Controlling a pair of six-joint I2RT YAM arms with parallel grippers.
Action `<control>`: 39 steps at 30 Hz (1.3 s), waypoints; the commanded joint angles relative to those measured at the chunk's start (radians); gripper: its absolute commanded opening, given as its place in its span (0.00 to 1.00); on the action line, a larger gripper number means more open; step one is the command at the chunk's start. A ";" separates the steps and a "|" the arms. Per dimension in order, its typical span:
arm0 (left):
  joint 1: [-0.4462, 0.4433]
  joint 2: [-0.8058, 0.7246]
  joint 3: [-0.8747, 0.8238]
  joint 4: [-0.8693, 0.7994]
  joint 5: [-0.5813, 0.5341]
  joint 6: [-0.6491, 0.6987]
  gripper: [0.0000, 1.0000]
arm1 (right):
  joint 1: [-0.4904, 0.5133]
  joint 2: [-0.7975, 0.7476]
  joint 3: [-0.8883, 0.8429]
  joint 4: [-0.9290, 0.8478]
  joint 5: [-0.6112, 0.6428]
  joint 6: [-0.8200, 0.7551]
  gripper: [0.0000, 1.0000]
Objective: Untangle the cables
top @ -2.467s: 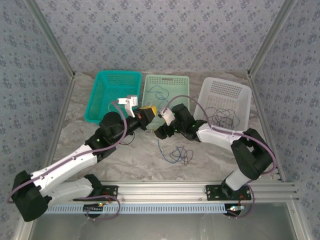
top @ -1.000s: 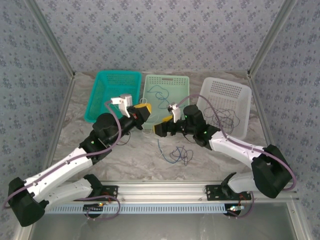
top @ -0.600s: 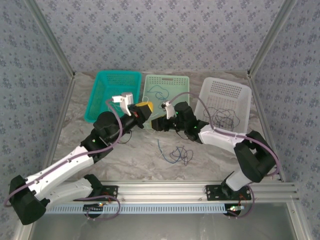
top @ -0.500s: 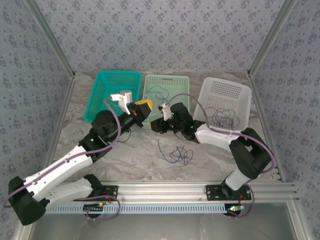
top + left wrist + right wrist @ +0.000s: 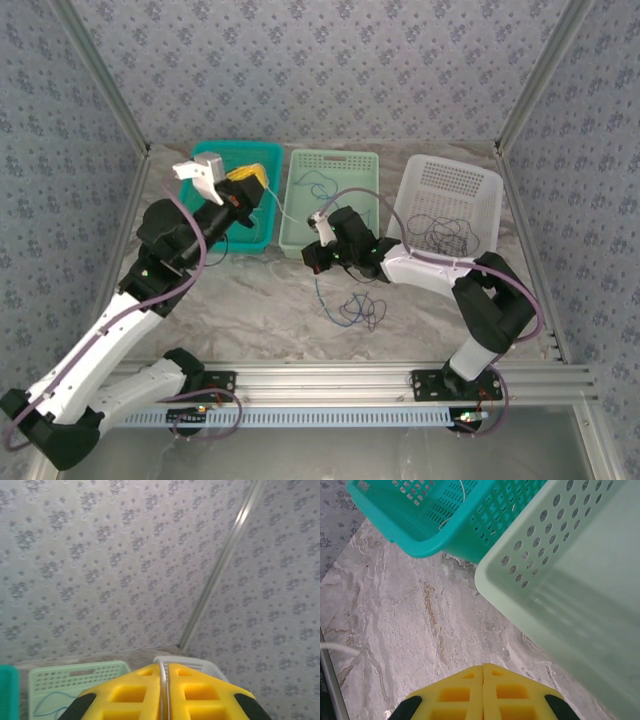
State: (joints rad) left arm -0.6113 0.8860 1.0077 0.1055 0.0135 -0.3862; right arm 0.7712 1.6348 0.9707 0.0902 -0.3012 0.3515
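Marbled tabletop (image 5: 250, 300), papered walls; noted teal basket (image 5: 192, 205), pale green basket (image 5: 333, 156) and white basket (image 5: 450, 172) along the far side. Found left gripper (image 5: 246, 181) swung up and leftward within the last half second, from near the green basket's front edge to above the teal basket. Confirmed its yellow fingers (image 5: 131, 692) slightly parted around a thin pale strand in the wrist view. Judged that strand to be the whitish-cream cable (image 5: 282, 219), now drawn out across the gap between teal and green baskets towards the right arm. Found right gripper (image 5: 311, 259) shifted slightly left, low at the green basket's near corner. Saw its fingers (image 5: 457, 694) nearly closed; cannot tell whether anything is pinched. Recorded blue-and-dark tangle (image 5: 350, 308) lying on open tabletop, unmoved. Recorded also a further blue cable (image 5: 318, 186) in the green basket and dark cables (image 5: 446, 236) in the white basket. Judged cream cable pulled free of the knot and near ready for the teal basket; tangle outstanding.
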 commanded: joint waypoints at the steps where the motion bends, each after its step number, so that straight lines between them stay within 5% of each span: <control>1: 0.061 -0.001 0.055 -0.034 0.046 0.028 0.13 | 0.007 -0.003 0.052 -0.061 0.018 -0.044 0.02; 16: 0.473 0.241 0.180 -0.041 0.227 -0.010 0.13 | 0.011 0.258 0.528 -0.147 -0.035 0.004 0.00; 31: 0.518 0.225 0.035 -0.028 0.131 -0.025 0.28 | -0.003 0.712 1.214 -0.404 -0.090 0.067 0.00; 35: 0.518 0.204 -0.018 -0.046 0.105 -0.052 0.47 | -0.014 0.858 1.432 -0.508 -0.094 0.081 0.34; 37: 0.518 0.192 -0.053 -0.054 0.105 -0.064 0.57 | -0.021 0.912 1.511 -0.548 -0.125 0.094 0.66; 39: 0.515 0.170 -0.098 -0.060 0.102 -0.075 0.64 | -0.026 0.916 1.510 -0.547 -0.141 0.095 0.72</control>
State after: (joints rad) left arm -0.0998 1.0908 0.9516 0.0536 0.1333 -0.4374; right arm 0.7574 2.5320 2.4275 -0.3710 -0.3977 0.4271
